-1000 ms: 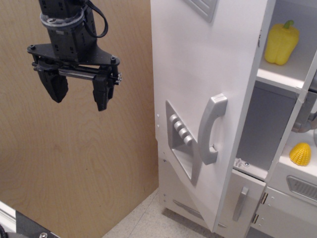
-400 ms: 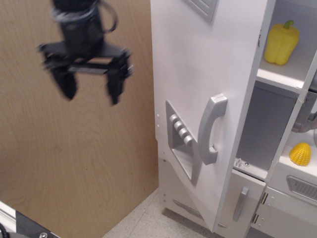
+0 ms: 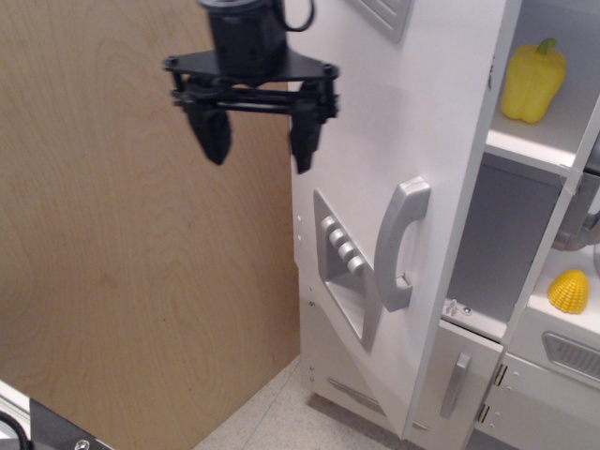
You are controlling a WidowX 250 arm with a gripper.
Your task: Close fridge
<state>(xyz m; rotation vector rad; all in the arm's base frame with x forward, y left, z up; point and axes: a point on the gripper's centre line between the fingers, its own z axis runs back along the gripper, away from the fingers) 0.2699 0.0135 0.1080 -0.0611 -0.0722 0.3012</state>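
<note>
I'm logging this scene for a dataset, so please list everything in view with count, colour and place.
fridge: 1, white, centre to right, big door swung open
handle: 1, grey, on the open door
dispenser panel: 1, grey with four buttons, left of the handle
pepper: 1, yellow, on the upper fridge shelf
corn: 1, yellow, lower right
freezer door: 1, white with short grey handle, below the shelves
wood panel: 1, light brown, left
gripper: 1, black, open, upper centre by the door's left edge
</note>
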